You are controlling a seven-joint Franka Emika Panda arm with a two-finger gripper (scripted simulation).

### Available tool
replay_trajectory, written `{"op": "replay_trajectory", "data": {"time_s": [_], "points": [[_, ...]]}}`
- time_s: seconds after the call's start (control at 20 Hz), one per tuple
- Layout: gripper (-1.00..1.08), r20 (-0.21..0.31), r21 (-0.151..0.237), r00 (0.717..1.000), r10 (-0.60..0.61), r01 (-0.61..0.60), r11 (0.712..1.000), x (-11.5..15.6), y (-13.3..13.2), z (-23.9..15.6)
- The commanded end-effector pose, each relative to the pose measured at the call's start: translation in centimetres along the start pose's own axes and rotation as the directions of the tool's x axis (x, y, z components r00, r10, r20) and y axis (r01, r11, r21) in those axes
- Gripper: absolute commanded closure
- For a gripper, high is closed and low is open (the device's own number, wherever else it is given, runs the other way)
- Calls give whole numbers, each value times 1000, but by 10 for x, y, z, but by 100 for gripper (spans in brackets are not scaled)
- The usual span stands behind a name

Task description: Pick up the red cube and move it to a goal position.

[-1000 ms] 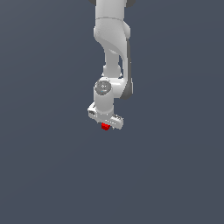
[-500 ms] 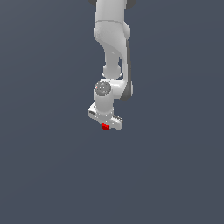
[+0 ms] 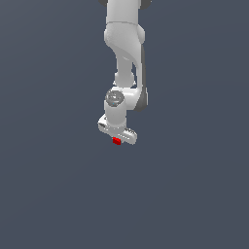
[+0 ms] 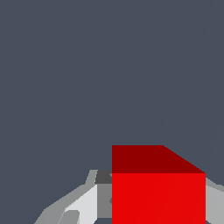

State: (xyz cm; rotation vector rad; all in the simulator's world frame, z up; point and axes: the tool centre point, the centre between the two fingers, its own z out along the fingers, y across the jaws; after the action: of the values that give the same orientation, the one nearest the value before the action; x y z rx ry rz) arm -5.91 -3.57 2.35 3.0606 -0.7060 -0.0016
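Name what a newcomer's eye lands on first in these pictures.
The red cube stands out first, bright against the plain dark grey background and filling the bottom of the wrist view right of centre between the grey fingers. In the exterior view it is a tiny red spot under the white gripper, at the end of the white arm.

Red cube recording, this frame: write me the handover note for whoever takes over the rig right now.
Gripper: shut on the red cube, jaws closed against two opposite sides of it in the wrist view.
Red cube: held under the white hand in the exterior view, nothing seen touching it from below.
Done: the pick looks complete.
Left: carry the cube to the goal. No goal marker shows in either view, so how far off it is cannot be told from here.
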Motion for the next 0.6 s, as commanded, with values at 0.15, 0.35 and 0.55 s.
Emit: {"op": "replay_trajectory", "data": {"time_s": [0.15, 0.35, 0.55], "points": [[108, -1, 1, 1000, 0, 0, 1000, 6, -9, -16], [108, -1, 0, 1000, 0, 0, 1000, 14, -20, -37], [108, -2, -1, 1000, 0, 0, 1000, 25, -36, -64]]}}
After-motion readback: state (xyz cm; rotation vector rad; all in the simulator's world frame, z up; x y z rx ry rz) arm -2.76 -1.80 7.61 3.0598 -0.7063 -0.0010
